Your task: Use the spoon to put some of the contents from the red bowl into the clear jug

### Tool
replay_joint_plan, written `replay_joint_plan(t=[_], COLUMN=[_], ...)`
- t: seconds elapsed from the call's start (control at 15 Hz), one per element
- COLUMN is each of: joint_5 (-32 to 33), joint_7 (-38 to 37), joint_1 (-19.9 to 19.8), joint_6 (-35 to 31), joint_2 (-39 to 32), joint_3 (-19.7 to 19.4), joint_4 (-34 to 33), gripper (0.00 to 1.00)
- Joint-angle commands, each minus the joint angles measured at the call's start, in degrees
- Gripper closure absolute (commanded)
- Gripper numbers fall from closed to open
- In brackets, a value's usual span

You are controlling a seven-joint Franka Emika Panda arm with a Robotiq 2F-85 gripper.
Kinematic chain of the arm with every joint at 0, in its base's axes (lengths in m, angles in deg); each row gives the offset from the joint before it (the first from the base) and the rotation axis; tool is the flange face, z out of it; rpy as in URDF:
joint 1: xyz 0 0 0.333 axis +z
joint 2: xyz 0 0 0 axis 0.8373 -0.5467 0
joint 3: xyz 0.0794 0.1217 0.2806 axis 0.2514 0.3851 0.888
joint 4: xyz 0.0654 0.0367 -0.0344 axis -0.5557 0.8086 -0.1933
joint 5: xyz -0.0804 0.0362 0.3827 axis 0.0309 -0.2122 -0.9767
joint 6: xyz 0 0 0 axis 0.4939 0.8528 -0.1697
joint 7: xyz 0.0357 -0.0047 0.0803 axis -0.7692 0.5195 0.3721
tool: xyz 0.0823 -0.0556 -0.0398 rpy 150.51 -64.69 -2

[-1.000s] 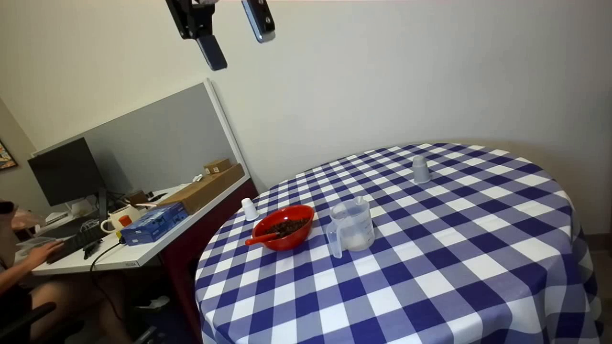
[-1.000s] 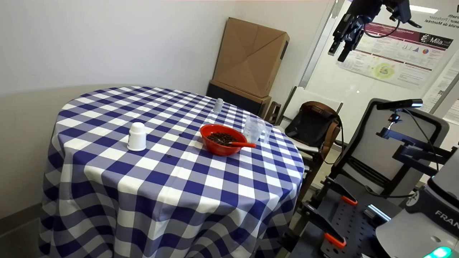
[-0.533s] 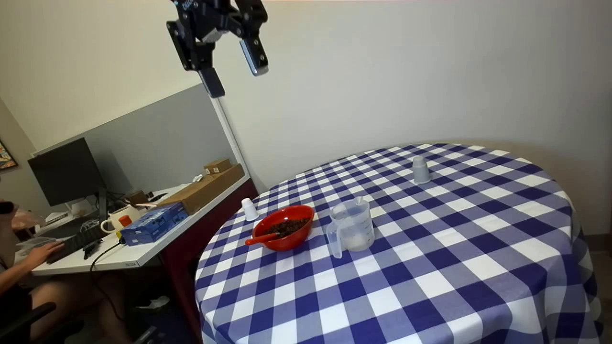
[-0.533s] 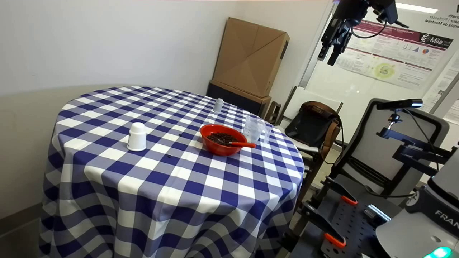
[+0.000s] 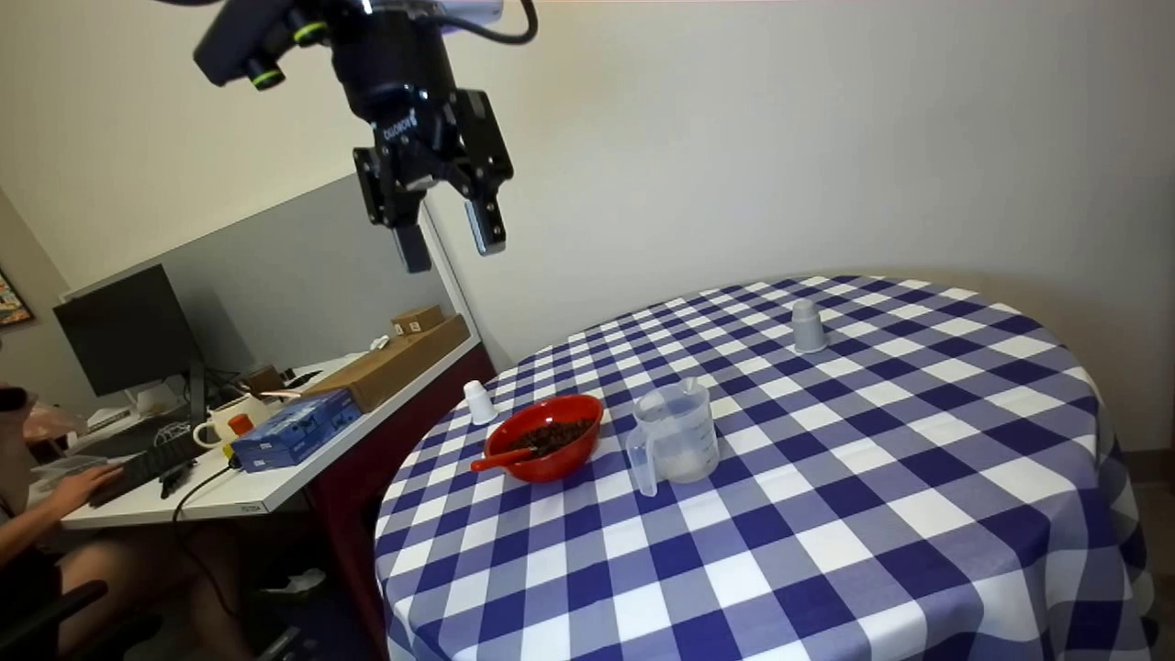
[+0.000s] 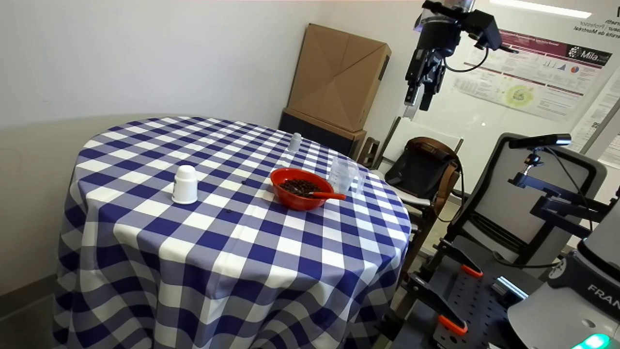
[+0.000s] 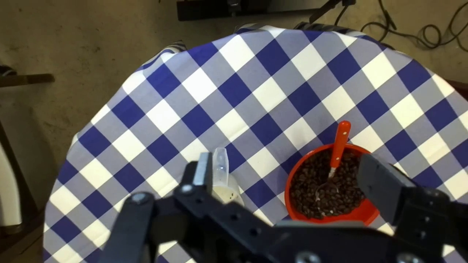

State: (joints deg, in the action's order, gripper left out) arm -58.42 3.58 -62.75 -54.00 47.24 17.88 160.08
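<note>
Wrist view: spoon point(image 7: 337, 157) slanted, long axis lower left to upper right, handle jutting from red bowl point(image 7: 363, 211), scoop among contents point(image 7: 343, 194). My gripper point(image 5: 453, 250) hung, jaws spread.

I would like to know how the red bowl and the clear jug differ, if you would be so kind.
The red bowl is opaque and bright red; the clear jug is see-through. The bowl is wide and low; the jug is narrower and taller. The bowl holds a heap of dark beans, with the spoon resting in it; the jug shows no such heap. Both stand upright on the checked tablecloth, apart from each other.
</note>
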Motion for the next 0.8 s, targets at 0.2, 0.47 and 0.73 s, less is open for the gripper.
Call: replay_joint_plan(t=[0.2, 0.47, 0.73], joint_5=[-0.65, -1.48, -3.24], joint_7=[-2.58, -4.61, -6.96], joint_1=[3.01, 4.31, 5.11], joint_6=[0.32, 0.74, 1.76], joint_2=[-11.66, -17.64, -23.36], joint_3=[3.51, 5.22, 6.24], joint_4=[-4.74, -8.27, -12.52], gripper=[0.0, 0.0, 0.0])
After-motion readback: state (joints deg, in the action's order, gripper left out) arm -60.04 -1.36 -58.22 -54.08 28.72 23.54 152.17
